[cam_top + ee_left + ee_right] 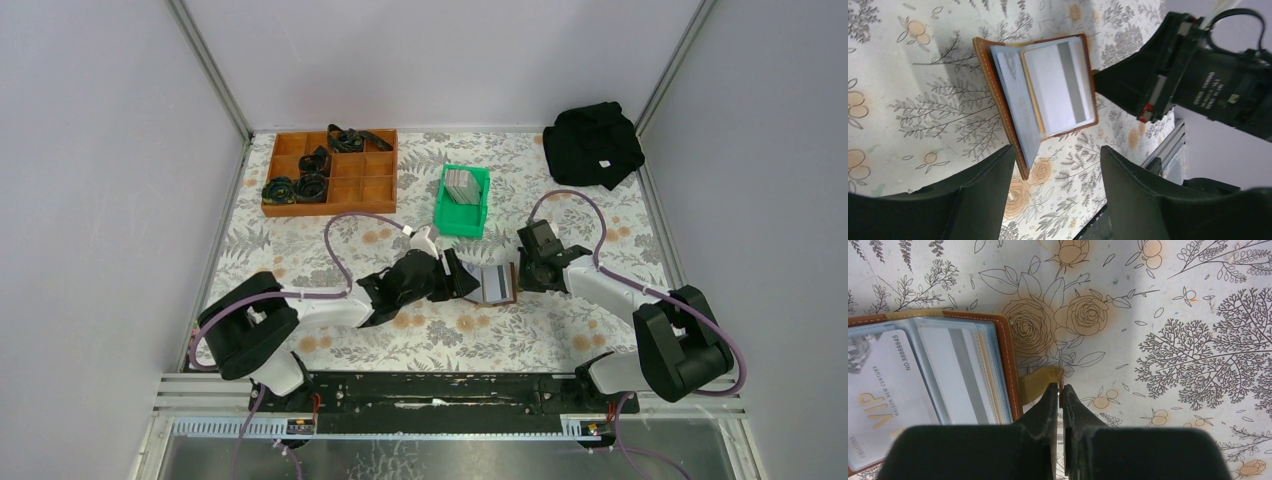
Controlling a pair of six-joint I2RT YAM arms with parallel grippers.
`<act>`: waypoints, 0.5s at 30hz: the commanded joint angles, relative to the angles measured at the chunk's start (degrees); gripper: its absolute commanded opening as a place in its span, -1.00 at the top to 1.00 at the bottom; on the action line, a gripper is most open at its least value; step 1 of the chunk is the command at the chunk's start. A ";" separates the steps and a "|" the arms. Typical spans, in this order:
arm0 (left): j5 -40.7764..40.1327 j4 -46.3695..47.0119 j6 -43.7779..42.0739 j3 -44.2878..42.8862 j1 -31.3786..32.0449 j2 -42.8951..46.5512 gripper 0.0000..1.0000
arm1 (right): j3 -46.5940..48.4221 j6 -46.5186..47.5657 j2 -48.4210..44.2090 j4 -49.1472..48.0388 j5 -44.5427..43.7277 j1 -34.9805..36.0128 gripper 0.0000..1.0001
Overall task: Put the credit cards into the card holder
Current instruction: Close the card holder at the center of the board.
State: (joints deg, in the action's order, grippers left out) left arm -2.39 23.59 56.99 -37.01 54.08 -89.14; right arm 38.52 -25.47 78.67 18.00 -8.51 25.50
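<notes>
The holder (497, 283) lies open between the arms. Only the right wrist view shows the right gripper (1060, 387) pinching its tab (1040, 380). The left gripper (1057, 150) gapes empty beside it. Only the top view shows cards (462, 185) in the bin (460, 226).

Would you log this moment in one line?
left gripper open | right gripper shut on card holder tab | holder lies open

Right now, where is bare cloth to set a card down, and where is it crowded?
Free: cloth between wooden tray and left arm; between green bin and black bag; the near strip below the card holder. Crowded: centre, left gripper and right gripper at the holder.
</notes>
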 commanded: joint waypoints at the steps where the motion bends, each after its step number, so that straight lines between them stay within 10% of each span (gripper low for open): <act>1: -1.42 2.72 -1.25 -2.77 0.54 0.57 -0.40 | 1.86 0.68 0.67 1.25 -0.32 0.20 1.00; 15: 2.69 4.97 -0.82 -9.18 0.89 -5.94 -0.40 | 1.75 0.12 1.48 0.63 0.17 0.18 1.00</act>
State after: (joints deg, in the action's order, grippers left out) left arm -1.08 24.84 56.93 -42.81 54.11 -93.71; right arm 38.72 -25.28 79.66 18.22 -8.51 25.50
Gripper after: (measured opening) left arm 0.698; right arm 0.074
